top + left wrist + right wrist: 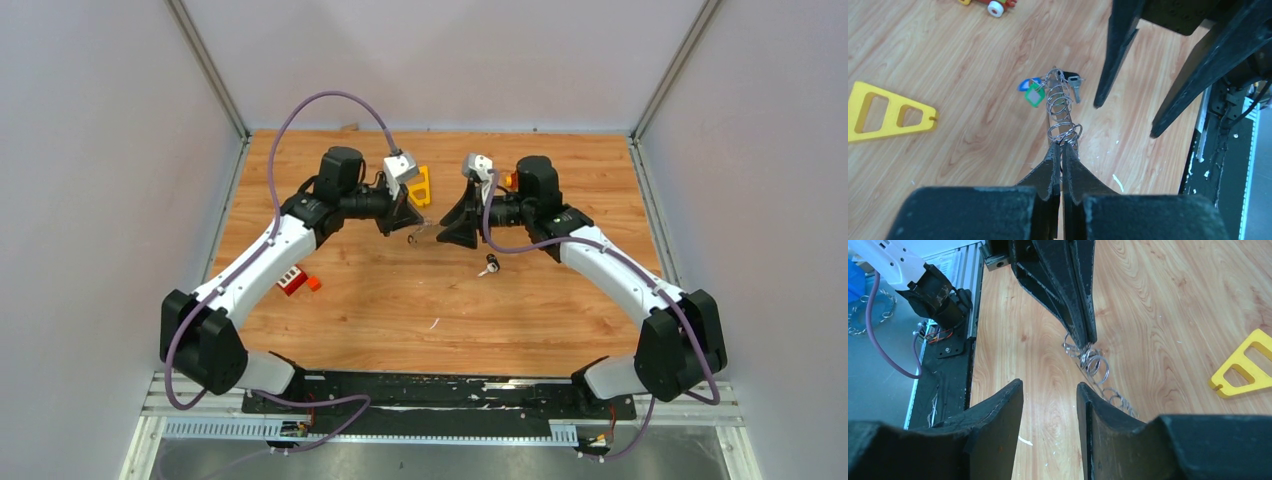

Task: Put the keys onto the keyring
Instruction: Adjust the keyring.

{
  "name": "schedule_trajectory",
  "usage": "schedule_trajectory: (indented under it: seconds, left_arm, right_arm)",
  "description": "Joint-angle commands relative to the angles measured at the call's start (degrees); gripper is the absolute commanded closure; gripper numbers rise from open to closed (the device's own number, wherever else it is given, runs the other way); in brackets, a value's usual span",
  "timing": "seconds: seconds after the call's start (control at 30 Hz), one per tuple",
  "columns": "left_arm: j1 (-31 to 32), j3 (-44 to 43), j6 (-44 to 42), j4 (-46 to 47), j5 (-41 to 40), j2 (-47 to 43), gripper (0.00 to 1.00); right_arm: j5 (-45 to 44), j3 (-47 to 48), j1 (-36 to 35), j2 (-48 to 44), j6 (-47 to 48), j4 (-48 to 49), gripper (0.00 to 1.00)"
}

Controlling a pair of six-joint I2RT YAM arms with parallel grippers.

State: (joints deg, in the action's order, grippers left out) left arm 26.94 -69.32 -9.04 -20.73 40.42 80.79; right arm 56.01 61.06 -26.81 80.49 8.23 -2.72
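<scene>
Wooden tabletop: left gripper clamped on keyring, raised; keys with blue, green, black tags lie on table beyond it. Right gripper jaws apart, empty, facing it. Judged step: threading; next, right gripper must fetch the keys

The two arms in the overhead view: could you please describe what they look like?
The left arm and right arm match: white shells, black joints and bases, a purple cable trailing along each. The left pincer and right pincer have black, tapered, scuffed fingers.
</scene>
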Motion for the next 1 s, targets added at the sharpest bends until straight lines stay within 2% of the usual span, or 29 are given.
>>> schedule_trajectory:
  seconds: [0.0, 0.17, 0.3, 0.5, 0.87, 0.97]
  left_arm:
    - [1.9, 1.5, 2.7, 5.1, 0.6, -3.9, 1.0]
    - [3.4, 2.1, 3.1, 5.1, 0.2, -4.7, 1.0]
    - [4.4, 2.8, 3.4, 5.5, -0.4, -5.3, 1.0]
    - [5.1, 3.7, 3.9, 6.2, -1.2, -5.6, 1.0]
    - [5.2, 4.1, 4.2, 6.7, -1.4, -6.5, 1.0]
    - [5.2, 4.4, 4.1, 6.8, -1.7, -6.4, 1.0]
  right_arm:
    - [-0.2, 1.6, -1.1, 0.1, 0.2, 1.4, 0.56]
    - [-1.8, 1.4, -1.7, -0.1, 0.4, 1.3, 0.56]
    - [-2.2, 1.0, -2.2, 0.0, 0.3, 1.6, 0.6]
    - [-3.9, 1.0, -3.0, 0.6, 0.4, 1.4, 0.78]
    - [-5.8, 0.7, -3.2, 1.6, 1.0, 0.8, 0.78]
    - [-5.3, 0.6, -3.2, 1.5, 0.9, 0.9, 0.87]
